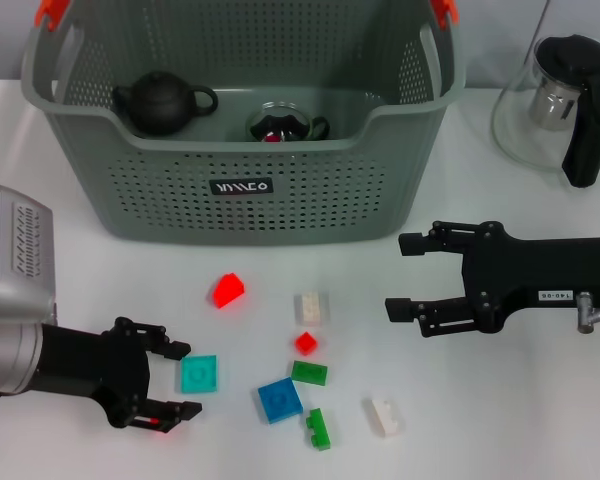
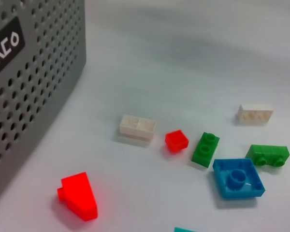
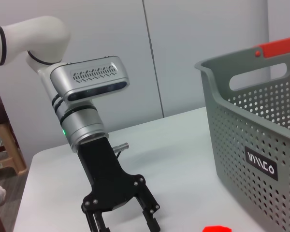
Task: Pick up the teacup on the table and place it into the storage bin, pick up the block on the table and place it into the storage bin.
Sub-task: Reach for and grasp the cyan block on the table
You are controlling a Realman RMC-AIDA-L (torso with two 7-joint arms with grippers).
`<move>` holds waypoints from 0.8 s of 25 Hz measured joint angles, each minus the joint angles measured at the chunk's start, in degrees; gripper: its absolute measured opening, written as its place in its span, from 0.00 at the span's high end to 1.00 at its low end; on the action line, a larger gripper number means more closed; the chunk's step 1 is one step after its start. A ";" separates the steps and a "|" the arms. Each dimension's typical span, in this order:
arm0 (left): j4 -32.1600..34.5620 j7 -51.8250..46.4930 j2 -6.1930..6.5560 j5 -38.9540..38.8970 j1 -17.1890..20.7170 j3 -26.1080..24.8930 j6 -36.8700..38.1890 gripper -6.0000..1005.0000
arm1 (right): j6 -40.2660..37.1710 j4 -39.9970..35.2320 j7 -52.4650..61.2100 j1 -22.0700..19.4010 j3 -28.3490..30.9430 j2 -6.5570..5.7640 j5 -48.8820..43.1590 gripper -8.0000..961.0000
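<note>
White table (image 1: 540, 420) all around, and the left hand (image 1: 170, 385) hangs low with its fingers spread wide, nothing in them. Right in front of its fingertips lies the teal flat block (image 1: 199, 373), a small, light, hard plastic piece; I'd say pinch it across two opposite edges, since its smooth faces could slip. More blocks are scattered beyond it. Further ahead stands the storage bin (image 1: 250, 200), and a glass teacup (image 1: 278, 124) looks to be sitting inside it beside a dark teapot (image 1: 162, 104). Across the blocks, the right hand (image 1: 410, 275) waits, wide and empty too.
</note>
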 joint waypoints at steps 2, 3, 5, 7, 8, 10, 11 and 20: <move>0.05 0.00 0.00 0.00 0.04 -0.04 0.32 0.27 | 0.00 0.00 0.01 0.00 0.00 0.00 0.00 0.05; 0.06 0.00 0.00 0.00 0.04 -0.05 0.48 0.27 | 0.00 0.00 0.01 0.00 0.00 0.00 0.00 0.05; 0.06 0.06 0.00 -0.01 0.04 -0.06 0.56 0.27 | -0.01 0.00 0.02 0.00 0.00 0.00 0.00 0.05; 0.06 0.27 -0.02 -0.21 0.04 -0.06 0.20 0.27 | 0.00 0.00 0.03 0.00 0.00 0.00 0.00 0.05; -0.02 0.35 -0.05 -0.36 0.03 -0.06 -0.30 0.27 | -0.01 0.00 0.03 0.00 0.00 0.00 0.00 0.05; -0.28 0.42 -0.11 -0.51 -0.10 0.08 -1.57 0.27 | -0.01 0.00 0.03 0.00 0.00 0.00 0.00 0.05; -0.37 0.48 -0.12 -0.51 -0.15 0.19 -2.08 0.27 | -0.01 0.00 0.04 0.00 0.00 0.00 0.00 0.05; -0.60 1.92 -0.28 -0.72 -0.37 0.56 -2.90 0.27 | -0.01 0.00 0.00 -0.14 0.00 0.00 0.00 0.05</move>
